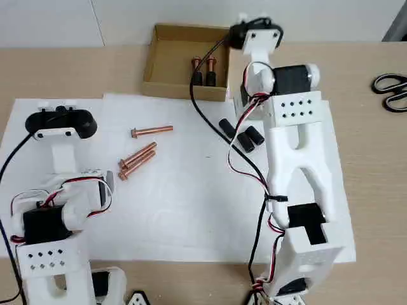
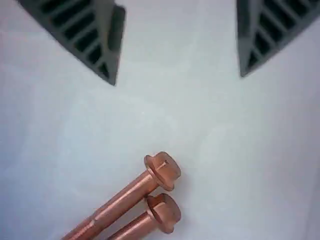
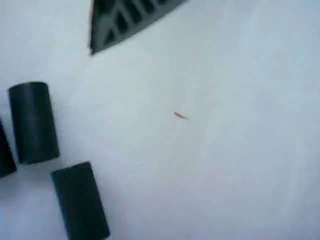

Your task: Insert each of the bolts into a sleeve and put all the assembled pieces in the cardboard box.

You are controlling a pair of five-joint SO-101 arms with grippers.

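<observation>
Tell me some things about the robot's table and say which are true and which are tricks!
1. Two assembled pieces are in the cardboard box. True.
2. Three loose bolts lie on the white sheet. True.
3. The left gripper holds a bolt. False: it is open and empty.
4. The loose sleeves are red. False: they are black.
5. The scissors are in the box. False: they lie on the table, away from it.

The bolts (image 1: 137,159) by the left claw (image 2: 177,75) are shiny orange-brown. The sleeves (image 1: 254,135) are black, the cardboard box (image 1: 184,90) brown, the sheet (image 1: 191,210) white, the table (image 1: 369,159) pale wood.
</observation>
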